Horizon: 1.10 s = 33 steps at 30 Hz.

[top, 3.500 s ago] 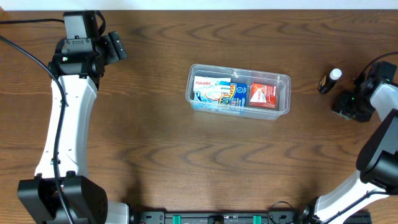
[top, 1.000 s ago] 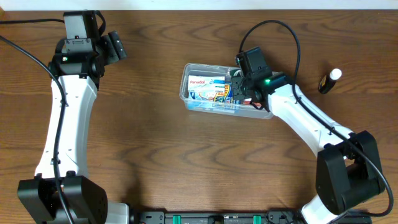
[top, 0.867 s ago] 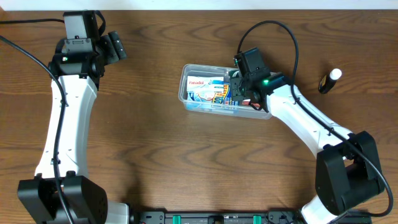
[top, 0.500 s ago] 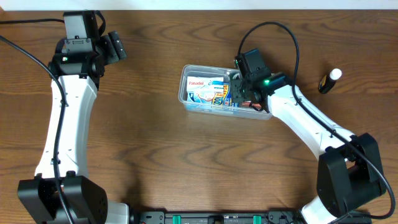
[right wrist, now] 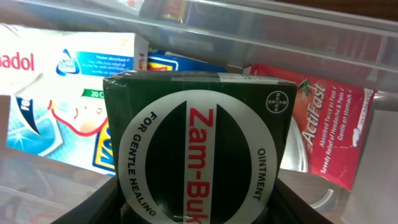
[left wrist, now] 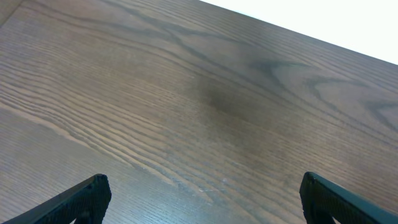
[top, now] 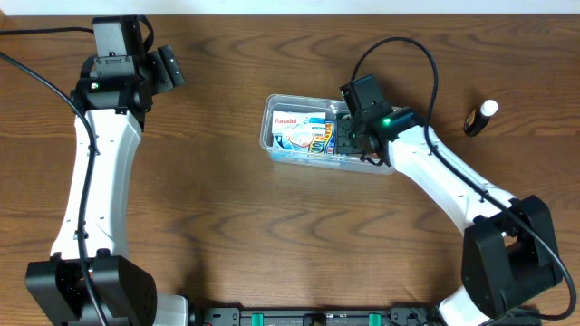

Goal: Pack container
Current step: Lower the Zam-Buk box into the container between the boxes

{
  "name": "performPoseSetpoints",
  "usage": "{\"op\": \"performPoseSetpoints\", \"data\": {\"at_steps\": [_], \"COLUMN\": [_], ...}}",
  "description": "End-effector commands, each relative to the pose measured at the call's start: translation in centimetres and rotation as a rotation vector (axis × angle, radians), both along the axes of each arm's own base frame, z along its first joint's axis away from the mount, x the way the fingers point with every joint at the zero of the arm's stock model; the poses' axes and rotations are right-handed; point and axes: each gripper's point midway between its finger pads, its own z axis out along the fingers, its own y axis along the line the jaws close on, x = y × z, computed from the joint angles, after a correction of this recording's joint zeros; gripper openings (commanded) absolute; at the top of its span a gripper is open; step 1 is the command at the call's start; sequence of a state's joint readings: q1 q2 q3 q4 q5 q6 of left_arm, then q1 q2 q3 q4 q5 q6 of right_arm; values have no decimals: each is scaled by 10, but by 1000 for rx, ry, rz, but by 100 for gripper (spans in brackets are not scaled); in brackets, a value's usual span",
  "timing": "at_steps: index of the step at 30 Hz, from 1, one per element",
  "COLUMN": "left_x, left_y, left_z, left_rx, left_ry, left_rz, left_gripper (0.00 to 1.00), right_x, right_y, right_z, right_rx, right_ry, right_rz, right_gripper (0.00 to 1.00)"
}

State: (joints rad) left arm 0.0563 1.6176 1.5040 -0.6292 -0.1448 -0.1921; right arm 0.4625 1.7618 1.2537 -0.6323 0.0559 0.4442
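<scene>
Packing looks nearly done: right claw (top: 356,138) pinches a green ointment box (right wrist: 198,155) over the clear tub (top: 268,131), centre frame, with three boxes (right wrist: 56,81) inside. Far right, a small bottle (top: 480,118) remains out. Left claw (top: 172,68) hangs spread, upper left.
</scene>
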Motion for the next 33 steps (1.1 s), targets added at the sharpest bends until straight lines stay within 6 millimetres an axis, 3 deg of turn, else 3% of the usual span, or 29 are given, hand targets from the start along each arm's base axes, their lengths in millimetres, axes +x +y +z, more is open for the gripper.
{"op": "performPoseSetpoints", "data": {"at_steps": [1,21,33], "left_x": [0,0,0], "left_y": [2,2,2], "left_z": [13,13,13], "left_rx": [-8,-8,-8], "left_ry": [-33,-33,-33], "left_rz": [16,16,16], "left_gripper": [98,98,98], "right_x": [1,2,5], "right_y": [0,11,11], "right_z": [4,0,1], "right_rx": [10,26,15], "right_ry": [-16,-24,-43], "right_rz": [-56,-57,-62], "right_gripper": [33,32,39]}}
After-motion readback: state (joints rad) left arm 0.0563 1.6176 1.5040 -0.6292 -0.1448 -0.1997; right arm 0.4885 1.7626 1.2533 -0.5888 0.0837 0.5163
